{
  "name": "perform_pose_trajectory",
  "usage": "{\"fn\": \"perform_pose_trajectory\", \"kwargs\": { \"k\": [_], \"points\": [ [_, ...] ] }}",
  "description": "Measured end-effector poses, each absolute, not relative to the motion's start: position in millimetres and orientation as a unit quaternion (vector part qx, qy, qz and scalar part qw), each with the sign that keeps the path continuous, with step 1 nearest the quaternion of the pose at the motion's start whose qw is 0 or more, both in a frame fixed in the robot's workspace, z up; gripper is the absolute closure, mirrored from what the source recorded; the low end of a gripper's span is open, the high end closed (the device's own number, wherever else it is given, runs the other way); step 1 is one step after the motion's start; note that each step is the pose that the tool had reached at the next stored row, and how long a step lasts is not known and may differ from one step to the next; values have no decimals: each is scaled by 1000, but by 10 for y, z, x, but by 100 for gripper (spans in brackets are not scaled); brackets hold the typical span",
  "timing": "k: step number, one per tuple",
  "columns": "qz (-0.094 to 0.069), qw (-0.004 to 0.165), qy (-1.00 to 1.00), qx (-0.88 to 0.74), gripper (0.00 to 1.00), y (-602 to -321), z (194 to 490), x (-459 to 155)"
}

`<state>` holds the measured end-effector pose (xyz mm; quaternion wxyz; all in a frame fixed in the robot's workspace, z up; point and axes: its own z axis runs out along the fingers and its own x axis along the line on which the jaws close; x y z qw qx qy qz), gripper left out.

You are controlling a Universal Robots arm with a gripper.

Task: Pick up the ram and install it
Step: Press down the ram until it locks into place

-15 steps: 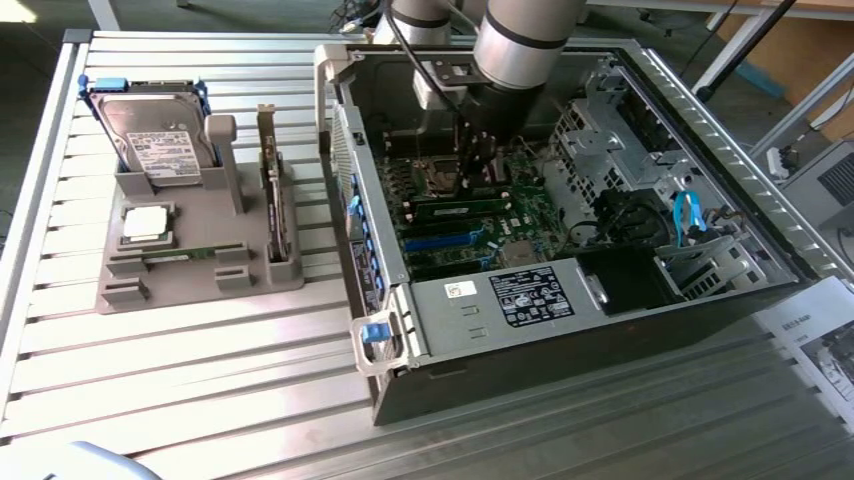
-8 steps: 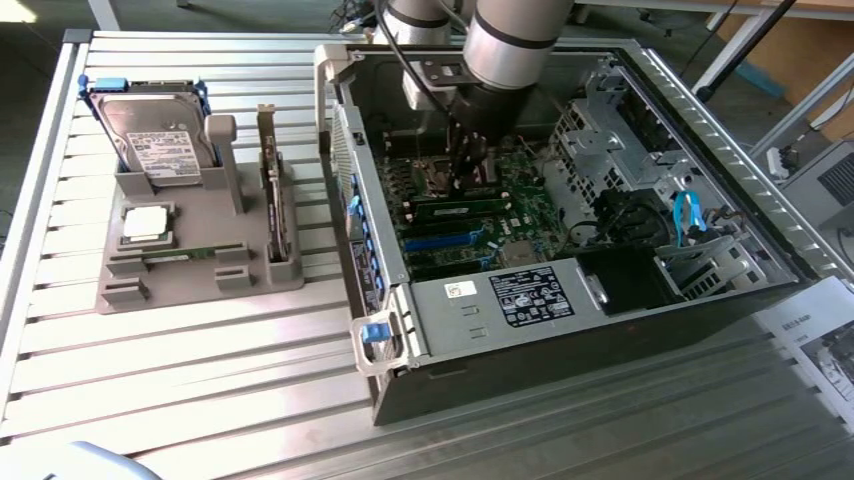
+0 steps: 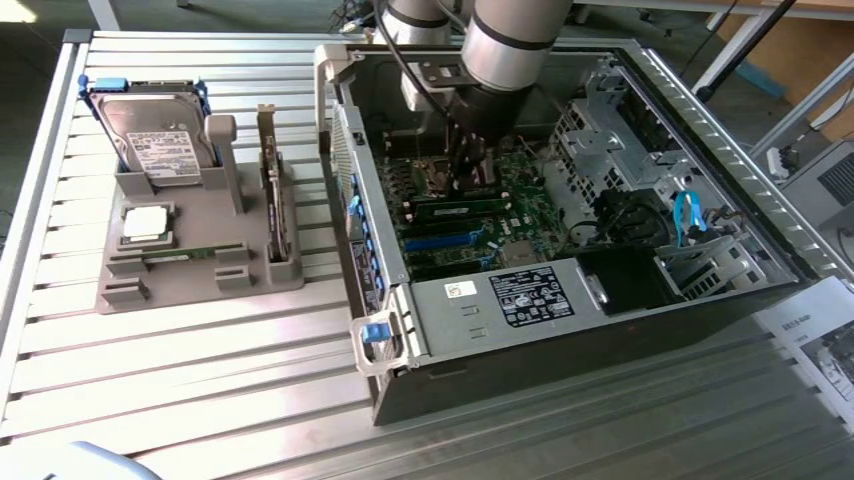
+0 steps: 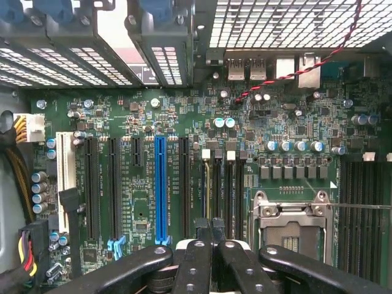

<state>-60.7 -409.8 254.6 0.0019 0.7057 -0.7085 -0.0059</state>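
Observation:
The arm reaches down into the open computer case (image 3: 400,340), and my gripper (image 3: 470,172) hangs just over the motherboard's memory slots. A ram (image 3: 457,210), thin and green, stands on edge in one of those slots, right under the fingers. From the wrist it looks like a narrow pale line in a slot (image 4: 207,190), though I cannot tell for sure. My gripper (image 4: 211,228) is shut, black fingertips pressed together with nothing between them. A second ram (image 3: 180,255) stands on edge in the grey fixture (image 3: 174,292) at the exterior view's left.
The fixture also holds a hard drive (image 3: 158,140), a silver processor (image 3: 144,222) and an upright expansion card (image 3: 274,200). Inside the case are the power supply (image 3: 534,295), a blue cable (image 3: 687,215), the blue card slot (image 4: 160,184) and the processor socket (image 4: 294,223).

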Motion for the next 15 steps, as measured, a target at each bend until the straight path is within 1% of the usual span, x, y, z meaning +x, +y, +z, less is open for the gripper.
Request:
{"fn": "perform_pose_trajectory", "kwargs": {
  "k": [10,15],
  "points": [
    [-6,2,-708,706,90,-4098,2436,-607],
    [-6,2,-708,706,90,-4097,2430,-607]
  ]
}}
